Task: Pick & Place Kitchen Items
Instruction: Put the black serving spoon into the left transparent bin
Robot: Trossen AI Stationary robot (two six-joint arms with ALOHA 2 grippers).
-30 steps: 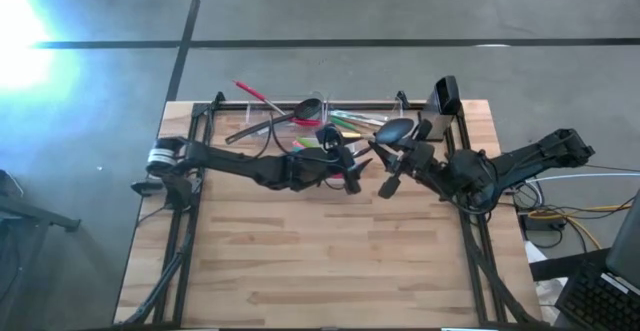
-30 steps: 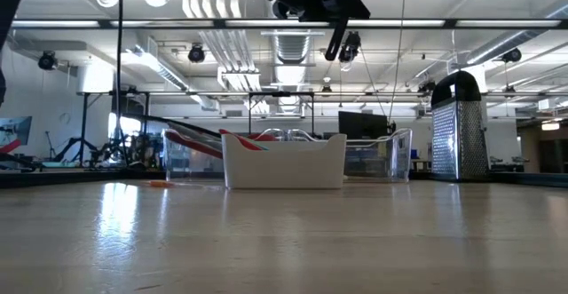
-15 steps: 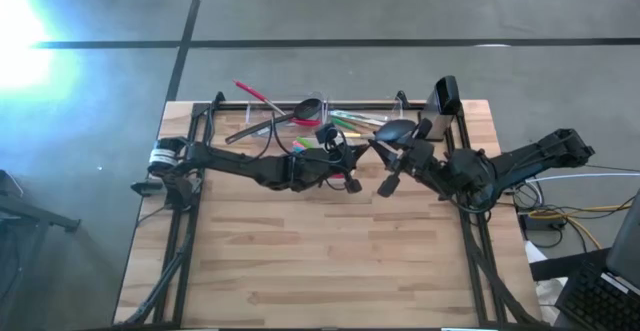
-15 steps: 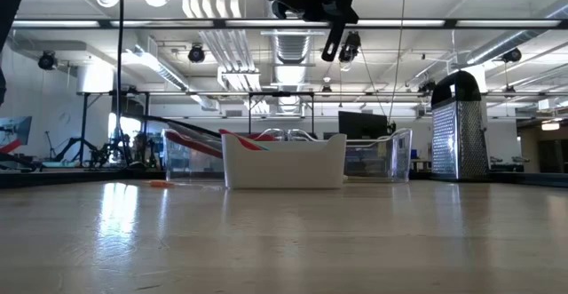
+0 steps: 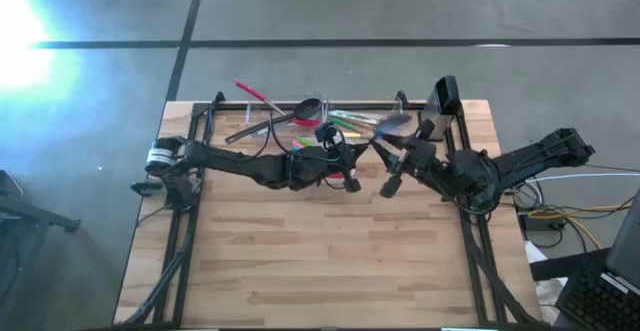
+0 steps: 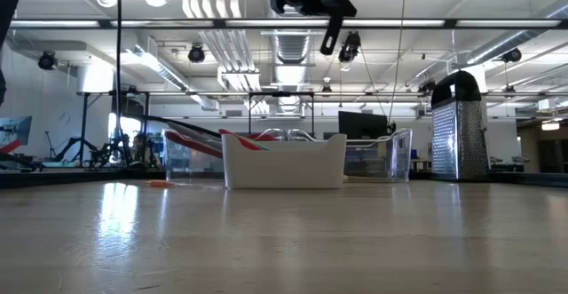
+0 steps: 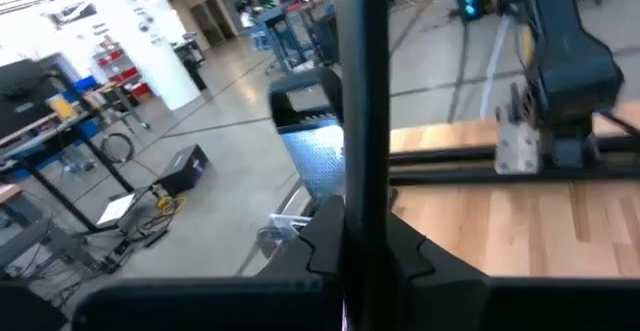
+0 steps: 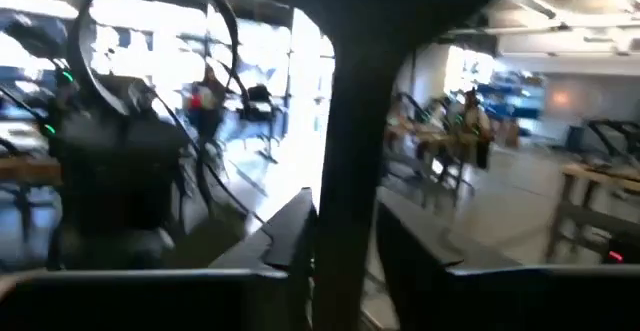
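Butcher-block planks of a wooden table [image 5: 320, 261] carry the scene, with a concrete floor beyond. Kitchen utensils crowd the far edge: a black ladle [image 5: 275, 121] and a red-handled utensil [image 5: 255, 95] jut out of clear plastic bins [image 5: 262, 119], green-handled ones [image 5: 350, 122] lie beside them, and a white rectangular dish [image 6: 284, 161] stands in front, a red utensil tip showing above its rim in the low view. Over the middle of that row, both dark arms reach inward from the table's sides and nearly meet. The left gripper [image 5: 345, 163] hangs above the dish, its fingers clamped on a slim dark handle [image 7: 362, 121] that runs straight up through the left wrist view. The right gripper [image 5: 392, 163], just beside it, is opening to let go of the same long dark utensil [image 5: 390, 141], whose blurred head points toward the bins and whose handle [image 8: 345, 121] fills the right wrist view. Near the far right corner stands a metal box grater [image 6: 458, 127], well apart from the dish.
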